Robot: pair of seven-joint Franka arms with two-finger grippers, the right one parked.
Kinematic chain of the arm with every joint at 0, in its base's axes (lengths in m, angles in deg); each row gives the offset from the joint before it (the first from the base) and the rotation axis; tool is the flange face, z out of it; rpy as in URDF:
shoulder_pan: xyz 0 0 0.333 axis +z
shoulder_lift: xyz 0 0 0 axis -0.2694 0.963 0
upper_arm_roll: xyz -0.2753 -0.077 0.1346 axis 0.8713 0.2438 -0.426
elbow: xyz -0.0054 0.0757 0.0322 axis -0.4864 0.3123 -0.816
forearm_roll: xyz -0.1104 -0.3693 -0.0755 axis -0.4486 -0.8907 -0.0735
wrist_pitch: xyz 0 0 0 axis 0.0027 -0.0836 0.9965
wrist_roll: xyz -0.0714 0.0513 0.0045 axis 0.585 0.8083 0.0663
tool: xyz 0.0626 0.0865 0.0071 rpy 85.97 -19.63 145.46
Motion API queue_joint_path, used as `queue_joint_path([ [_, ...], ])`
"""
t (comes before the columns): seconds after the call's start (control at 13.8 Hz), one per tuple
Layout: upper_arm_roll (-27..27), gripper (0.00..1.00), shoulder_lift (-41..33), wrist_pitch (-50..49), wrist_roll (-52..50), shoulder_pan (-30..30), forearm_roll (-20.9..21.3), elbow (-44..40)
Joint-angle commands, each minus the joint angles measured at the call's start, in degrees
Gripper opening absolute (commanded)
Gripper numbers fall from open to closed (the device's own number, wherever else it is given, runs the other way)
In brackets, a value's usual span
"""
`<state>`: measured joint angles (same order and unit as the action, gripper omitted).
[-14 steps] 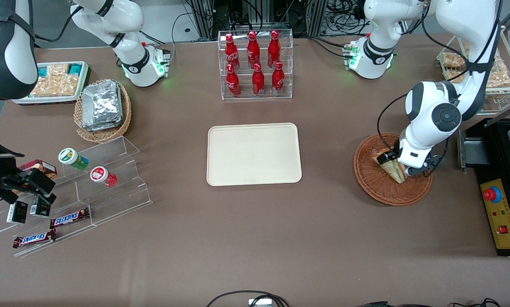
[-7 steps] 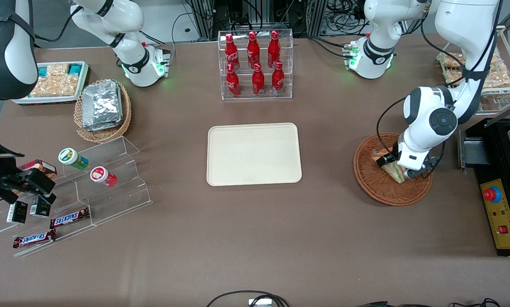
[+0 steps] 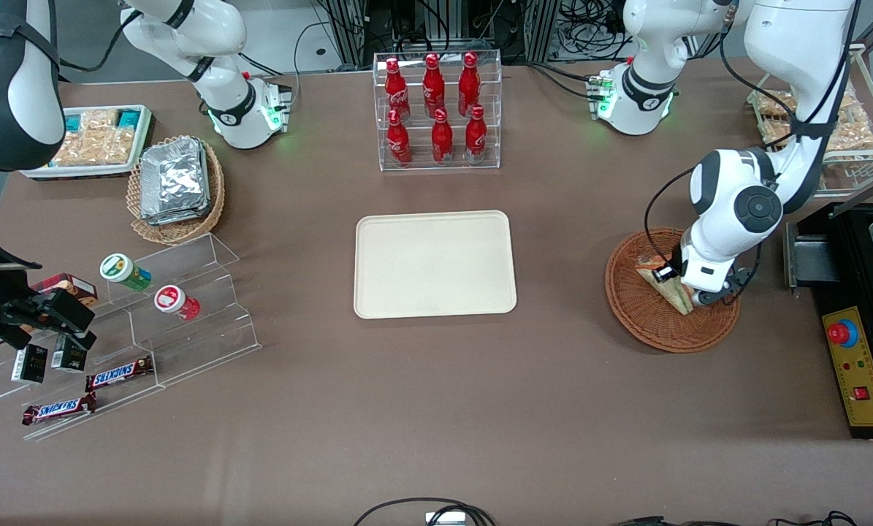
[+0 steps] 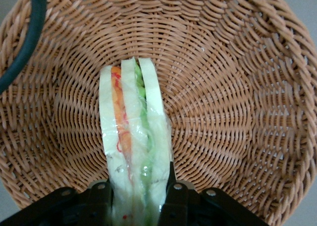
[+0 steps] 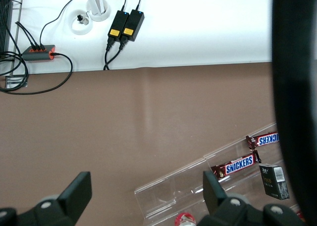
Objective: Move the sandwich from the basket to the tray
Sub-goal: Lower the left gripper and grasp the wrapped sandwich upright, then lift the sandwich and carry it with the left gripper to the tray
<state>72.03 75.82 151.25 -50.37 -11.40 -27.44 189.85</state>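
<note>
Sandwich (image 4: 132, 141) stands on edge inside basket (image 4: 233, 87), filling layers upward, wrap intact. Tool (image 4: 139, 196) is clamped on it: one finger (image 4: 101, 198) pressed to each bread face at the wedge's near end. Basket wall rises on every side of the sandwich; woven floor bare around it. In the front view the basket (image 3: 648, 329) sits toward the working arm's end of the worktop (image 3: 436, 409). Tray (image 3: 435, 264) lies mid-worktop, well apart from the basket, bare worktop between them.
</note>
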Motion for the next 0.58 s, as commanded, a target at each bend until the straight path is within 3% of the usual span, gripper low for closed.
queue_joint_path([
  [0.0, 0.29, 0.0, -4.69, -7.24, -0.47, 0.51, 1.14, -1.98],
  [0.29, 1.69, 0.0, -6.81, -23.33, 1.47, -0.8, 0.97, -12.52],
  [0.51, 7.13, 0.0, -6.47, -26.61, 1.12, -1.68, 0.53, -17.28],
])
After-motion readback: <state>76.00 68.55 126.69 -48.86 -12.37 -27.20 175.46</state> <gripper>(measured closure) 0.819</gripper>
